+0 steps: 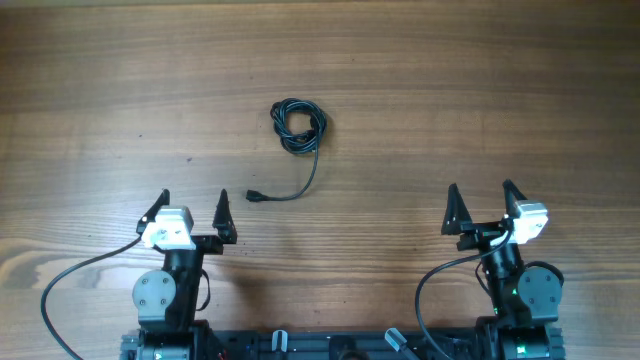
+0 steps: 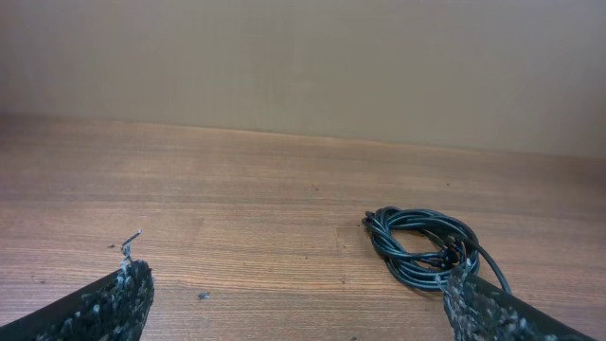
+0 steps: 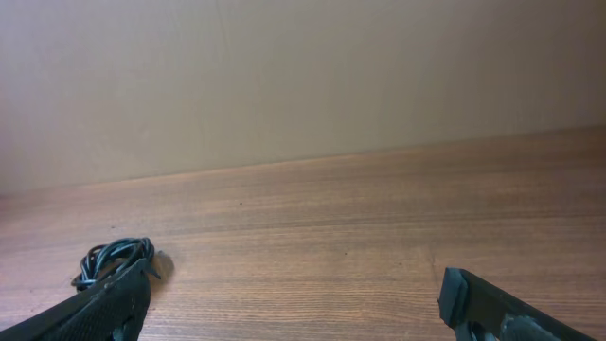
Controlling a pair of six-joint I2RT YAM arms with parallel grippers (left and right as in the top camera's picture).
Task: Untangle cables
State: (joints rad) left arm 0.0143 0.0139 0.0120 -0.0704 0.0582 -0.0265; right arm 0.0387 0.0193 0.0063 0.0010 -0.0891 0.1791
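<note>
Right now we are seeing the cables (image 1: 298, 128) lying as 1 small coil on the bench (image 1: 450, 80), out ahead of both arms and touching neither. 1 loose tail is trailing from the coil back toward the robot and ending in a plug (image 1: 254, 196) near the left fingers (image 1: 224, 207), just off their inner side. The left fingers are standing wide open and gripping nothing, and the right fingers (image 1: 453, 205) are spread wide and empty too. We are judging the left arm the nearer. In its wrist view the coil is sitting ahead and to the right, while in the right wrist view it is lying far off to the left. The tail's long axis is running roughly from coil toward robot, curving leftward at the plug.
</note>
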